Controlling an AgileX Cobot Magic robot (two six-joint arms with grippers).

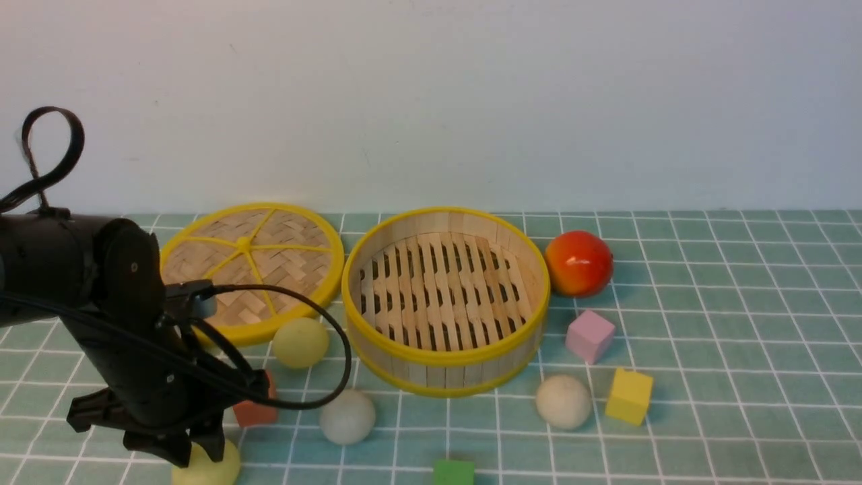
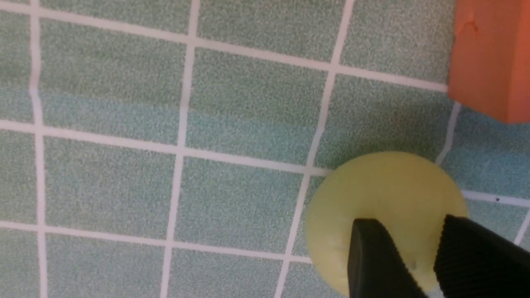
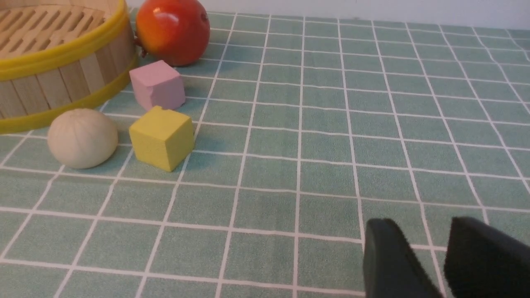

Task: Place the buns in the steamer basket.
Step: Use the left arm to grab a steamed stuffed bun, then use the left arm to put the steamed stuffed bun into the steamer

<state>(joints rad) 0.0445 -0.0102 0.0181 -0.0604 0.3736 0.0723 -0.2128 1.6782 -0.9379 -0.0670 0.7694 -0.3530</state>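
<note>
**Desk:** Item in hand?

**Operator:** Entry 1: small matte pale yellow-green bun [image 1: 217,469] [image 2: 385,190]. It lies on the green checked tablecloth [image 1: 741,337] at the near left edge, near an orange foam block [image 1: 252,412] [image 2: 492,58]. My left gripper [image 1: 192,455] [image 2: 408,225] is directly over it, fingertips at its crown. The jaws are parted by a narrow slot with nothing between them. The bun is wider than that slot, so I have no grasp on it.

**Desk:** Other arm?

**Operator:** Entry 2: right gripper [image 3: 422,231], low over bare cloth, jaws apart, holding nothing.

**Desk:** Destination and remaining stock?

**Operator:** Entry 3: round bamboo steamer basket with slatted floor and yellow rims [image 1: 444,360], mid-table, no buns inside. Entries 4 to 6 are all on the cloth. A second yellow-green bun [image 1: 300,342] sits just left of the basket. One off-white bun [image 1: 347,417] lies in front of the basket, and another off-white bun [image 1: 564,401] lies at its near right.

**Desk:** Handling note?

**Operator:** As I judge it, I should spread the jaws wider than the ball before lowering. I'd centre them on its widest part and close gently, since a smooth sphere may squirt sideways. I'd keep clear of the orange block and lift above the basket's rim before crossing.
</note>
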